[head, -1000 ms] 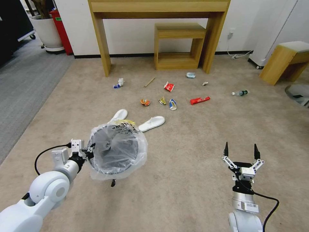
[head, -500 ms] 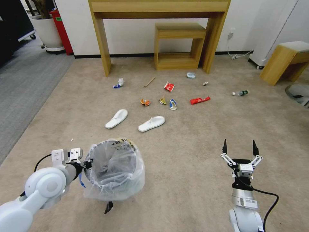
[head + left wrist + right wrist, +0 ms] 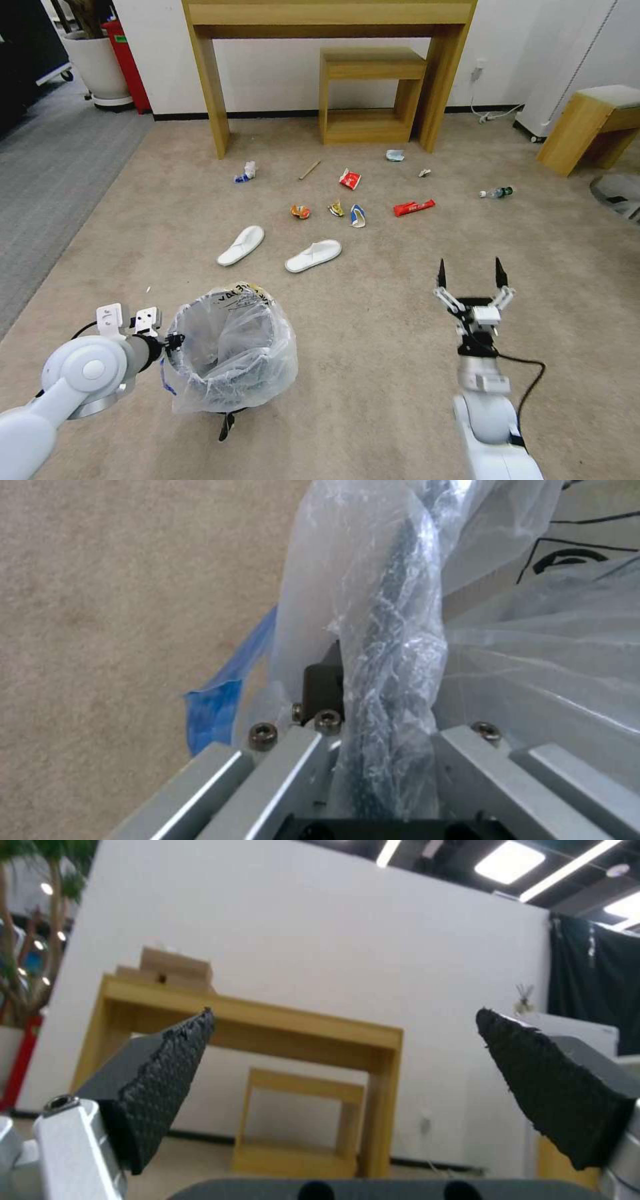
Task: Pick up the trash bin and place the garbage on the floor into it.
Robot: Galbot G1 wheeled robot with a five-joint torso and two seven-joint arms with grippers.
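Bin (image 3: 227,353), small and dark, lined with a crinkled clear bag printed in yellow and black: low at 7 o'clock in the head view, on or just above the beige carpet floor (image 3: 373,347), upright, mouth open upward

Left gripper (image 3: 175,343): at the bin's 9 o'clock side, clamped on the bag-wrapped rim; the left wrist view shows the dark rim (image 3: 393,690) running between the metal jaws, a black finger pad (image 3: 322,687) pressed to the plastic, a blue scrap (image 3: 223,700) hanging beside it

Right gripper (image 3: 470,273): at 4 o'clock in the head view, raised above the carpet, pointing away from the robot, jaws spread wide and holding nothing; the right wrist view shows its two black fingertips (image 3: 167,1080) well apart

Litter on the floor, all beyond the bin toward 12 o'clock and apart from it:
- two white slippers (image 3: 313,255), nearest the bin
- orange wrapper (image 3: 300,212), yellow wrapper (image 3: 336,209), blue-and-white wrapper (image 3: 358,216), in a row
- red wrapper (image 3: 413,208), red-and-white packet (image 3: 349,179)
- wooden stick (image 3: 309,170)
- white wad with blue (image 3: 247,172), pale wad (image 3: 395,155), small white scrap (image 3: 425,173)
- clear bottle (image 3: 497,193), lying toward 2 o'clock

Wooden bench (image 3: 213,87) against the wall at 12 o'clock
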